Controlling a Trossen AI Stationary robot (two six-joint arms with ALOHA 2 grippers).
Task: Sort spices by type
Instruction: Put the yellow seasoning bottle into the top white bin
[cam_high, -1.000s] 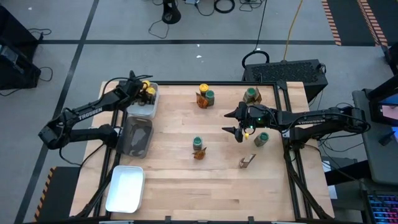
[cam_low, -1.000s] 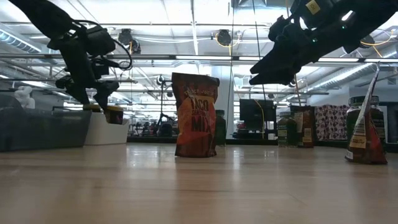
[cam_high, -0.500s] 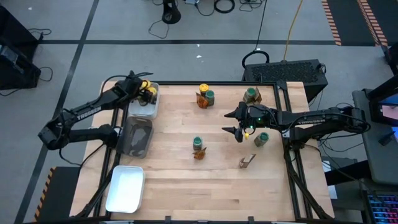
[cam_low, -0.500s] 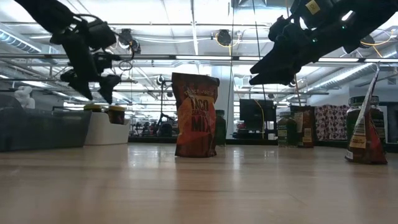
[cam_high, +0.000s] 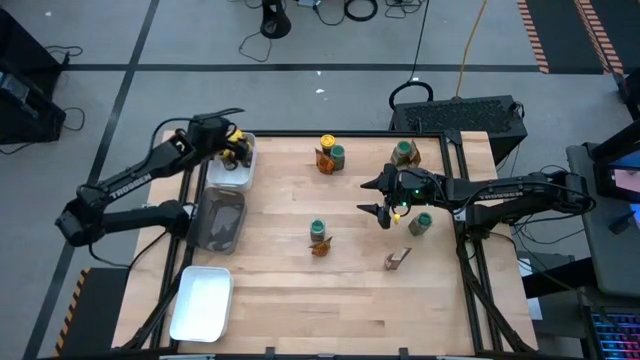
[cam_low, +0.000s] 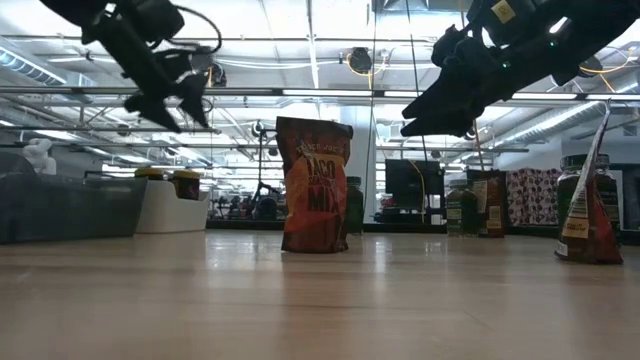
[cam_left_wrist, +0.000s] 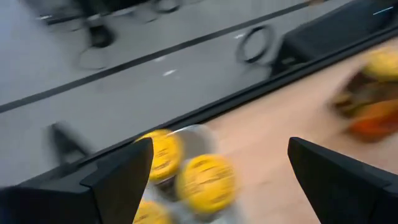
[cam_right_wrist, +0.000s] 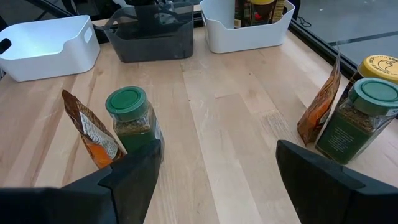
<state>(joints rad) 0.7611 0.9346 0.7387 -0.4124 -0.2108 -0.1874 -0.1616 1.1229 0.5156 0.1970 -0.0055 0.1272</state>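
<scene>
left gripper (cam_high: 238, 143) wide, empty, above white tray (cam_high: 228, 178) of yellow-lid jars (cam_left_wrist: 205, 182) | right gripper (cam_high: 377, 197) wide, empty, mid-table | green-lid jar (cam_right_wrist: 130, 121), packet (cam_right_wrist: 90, 130) beneath it

Green-lidded glass spice jar (cam_right_wrist: 130, 120) stood beside an orange-brown packet (cam_right_wrist: 92, 132) on the wooden table (cam_right_wrist: 224, 155); three trays lined its left edge.

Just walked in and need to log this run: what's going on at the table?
A two-armed robot is sorting spices. The left gripper hangs open and empty over the far white tray, which holds yellow-lidded jars. The right gripper hovers open above the table, holding nothing. Green-lidded jars and packets are unsorted.
</scene>
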